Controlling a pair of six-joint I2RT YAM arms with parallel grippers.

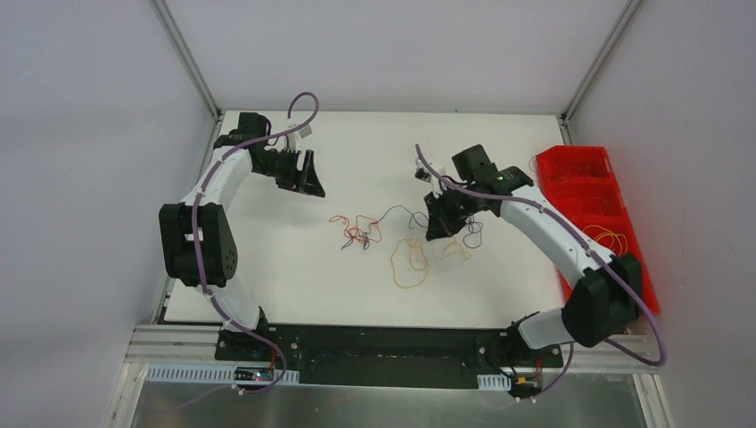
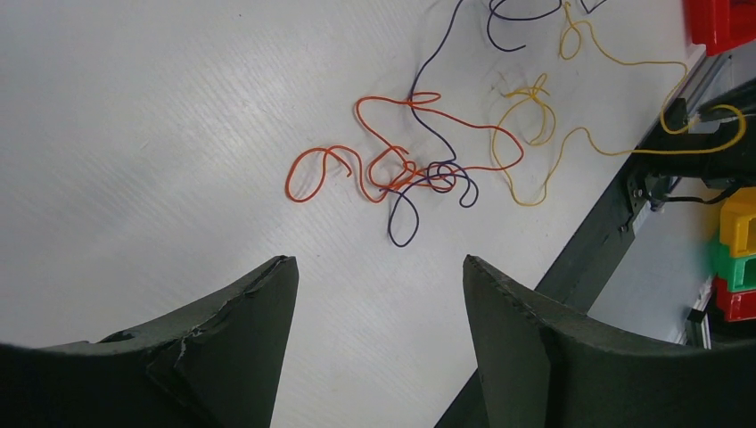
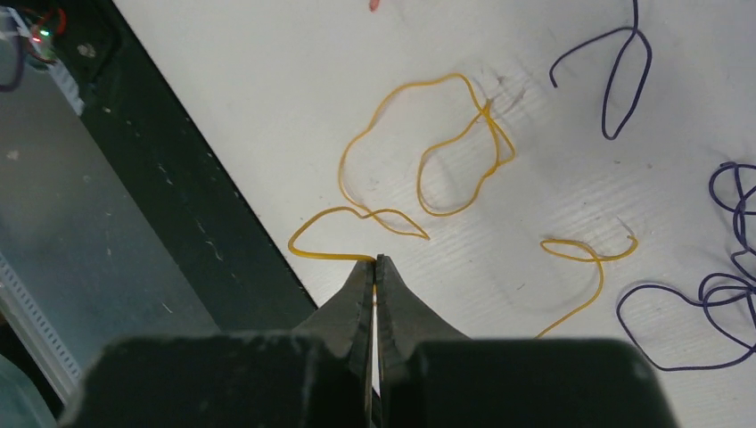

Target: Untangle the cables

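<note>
The cables lie loose in the middle of the white table (image 1: pixel 267 259): an orange and red tangle (image 1: pixel 357 230), yellow loops (image 1: pixel 410 263) and dark purple strands (image 1: pixel 471 234). My right gripper (image 1: pixel 443 227) is over the right part of them. In the right wrist view it (image 3: pixel 375 259) is shut on a yellow cable (image 3: pixel 419 169), with purple strands (image 3: pixel 713 303) to its right. My left gripper (image 1: pixel 308 183) is open and empty, at the back left and apart from the cables. In the left wrist view it (image 2: pixel 379 267) faces the orange cable (image 2: pixel 308 165), red cable (image 2: pixel 472 125), purple cable (image 2: pixel 428 125) and yellow cable (image 2: pixel 535 152).
A red bin (image 1: pixel 593 205) stands at the table's right edge with a yellow wire (image 1: pixel 611 236) in it. The black base rail (image 1: pixel 383 343) runs along the near edge. Lilac hoses run along both arms. Coloured bins (image 2: pixel 738 259) show off the table in the left wrist view.
</note>
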